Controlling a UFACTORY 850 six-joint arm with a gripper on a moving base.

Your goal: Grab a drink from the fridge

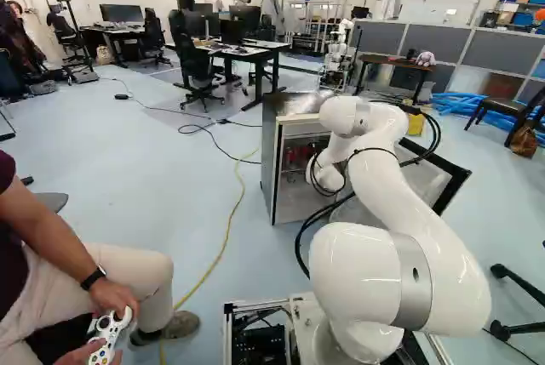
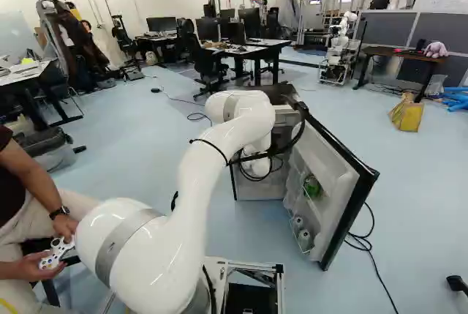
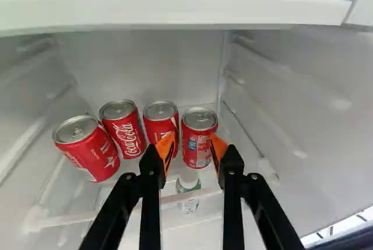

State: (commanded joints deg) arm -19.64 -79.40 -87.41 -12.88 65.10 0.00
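Note:
In the wrist view my gripper [image 3: 193,144] stands open, its two orange-tipped fingers apart. Just ahead of it the end red can [image 3: 199,138] stands upright; one fingertip overlaps that can's edge, the other overlaps the neighbouring can [image 3: 160,123]. Beside them are a further can [image 3: 123,129] and a tilted one [image 3: 85,147], all on a clear shelf. Lower down, between the fingers, shows a bottle [image 3: 188,181]. The small fridge [image 1: 269,161] is open, and the arm's wrist [image 1: 327,176] reaches into it; both base views hide the fingers.
The fridge's open door [image 2: 338,182] stands to the right, with a green item [image 2: 313,186] and cans [image 2: 305,238] in its racks. A white ledge [image 3: 175,8] runs above the cans. A yellow cable [image 1: 223,246] lies on the floor. Another robot [image 2: 338,50] stands behind.

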